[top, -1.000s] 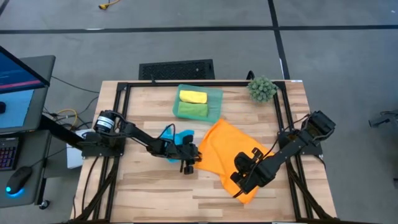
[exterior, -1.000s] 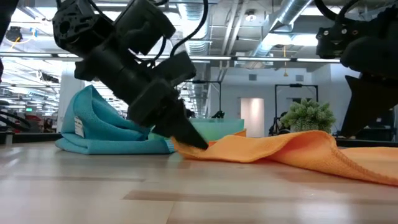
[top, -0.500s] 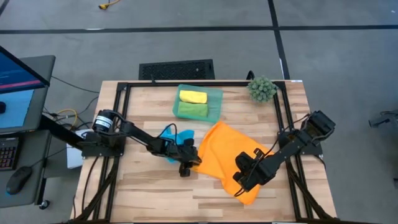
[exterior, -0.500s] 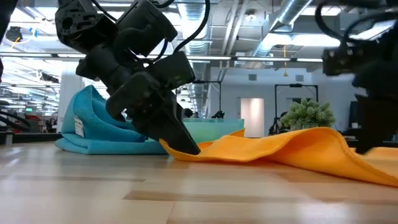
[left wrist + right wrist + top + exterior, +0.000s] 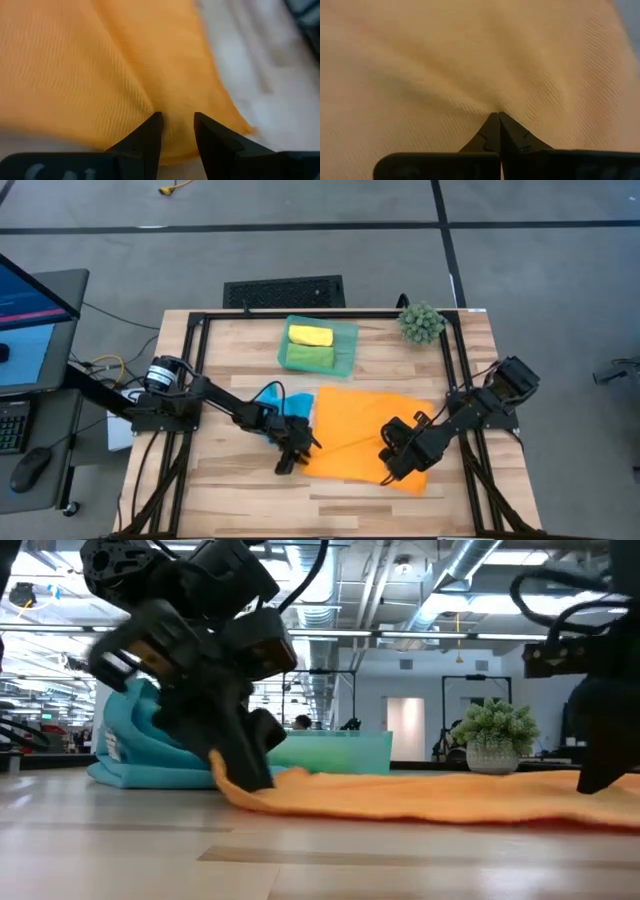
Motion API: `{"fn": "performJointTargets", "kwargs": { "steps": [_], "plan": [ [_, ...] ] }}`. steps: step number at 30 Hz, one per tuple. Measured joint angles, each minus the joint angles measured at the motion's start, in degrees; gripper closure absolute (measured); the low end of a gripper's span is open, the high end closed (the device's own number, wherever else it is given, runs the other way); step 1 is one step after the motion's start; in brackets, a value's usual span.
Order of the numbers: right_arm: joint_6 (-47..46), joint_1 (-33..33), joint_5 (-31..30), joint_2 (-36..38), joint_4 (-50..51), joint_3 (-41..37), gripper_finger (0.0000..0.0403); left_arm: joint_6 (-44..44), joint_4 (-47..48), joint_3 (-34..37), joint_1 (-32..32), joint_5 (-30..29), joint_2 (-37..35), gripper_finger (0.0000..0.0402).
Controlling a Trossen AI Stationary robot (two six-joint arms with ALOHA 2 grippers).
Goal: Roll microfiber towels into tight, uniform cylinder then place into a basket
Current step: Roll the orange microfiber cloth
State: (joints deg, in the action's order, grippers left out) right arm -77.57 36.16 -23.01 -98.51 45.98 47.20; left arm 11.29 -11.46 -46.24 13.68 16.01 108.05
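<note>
orange towel (image 5: 362, 432) lies spread nearly flat on the table (image 5: 230, 490), just on the near side of the basket (image 5: 345, 330) and slightly toward the right arm's side of it. its long axis runs side to side, roughly parallel to the basket's long side. one shallow crease crosses the middle; not yet rolled.

basket, at the far middle of the table, already carries a yellow roll (image 5: 309, 336) and a green roll (image 5: 309, 357). blue towel (image 5: 283, 400) sits crumpled between the basket and the left arm, touching the orange towel's left edge.

left gripper (image 5: 293, 452) is at the orange towel's near-left corner, the corner farthest from the basket on that side. wrist view: fingers (image 5: 145, 140) partly apart with a pinch of orange cloth bunched between them at the hem; looks like a grip on the corner, though how firm it is can't be read.

right gripper (image 5: 398, 463) is down on the towel's right part, about midway between its near and far edges. wrist view: fingers (image 5: 492, 131) pressed together, tips meeting, orange cloth puckering into them, so it looks clamped on a fold of the towel.

judgement: the right gripper sits well in on the towel, the left on the edge away from the basket, so a roll would likely start there and travel toward the basket. each arm is nearer its own end.
</note>
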Motion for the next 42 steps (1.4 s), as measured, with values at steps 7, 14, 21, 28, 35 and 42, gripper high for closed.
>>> {"fn": "performJointTargets", "kwargs": {
  "steps": [7, 14, 21, 28, 35, 42],
  "plan": [
    [9.3, -6.0, 0.2, 0.0, -0.5, 0.1, 0.039, 1.4, 1.0, -0.6, 1.0, 4.7, 0.2, 0.0291],
    [10.5, -1.3, -1.2, -0.4, 0.7, 3.8, 0.0383, -0.6, 8.2, -5.0, 1.2, 4.8, -0.5, 0.0292],
    [8.9, 6.1, -2.0, -0.4, 1.6, 7.3, 0.038, -1.2, 21.2, -8.7, 5.4, -10.5, -4.6, 0.0292],
    [5.1, 13.3, -7.5, -0.2, 8.0, 12.0, 0.0381, -1.8, 20.7, -9.9, 9.2, -20.8, -7.0, 0.0292],
    [3.1, 21.2, -18.0, -0.2, 10.8, 14.7, 0.038, -3.2, 19.4, -9.9, 9.7, -18.3, -7.0, 0.0285],
    [-13.8, 28.4, -25.4, -0.2, 23.1, 14.8, 0.0382, -3.8, 17.0, -9.9, 9.6, -21.6, -7.1, 0.0224]
  ]
}}
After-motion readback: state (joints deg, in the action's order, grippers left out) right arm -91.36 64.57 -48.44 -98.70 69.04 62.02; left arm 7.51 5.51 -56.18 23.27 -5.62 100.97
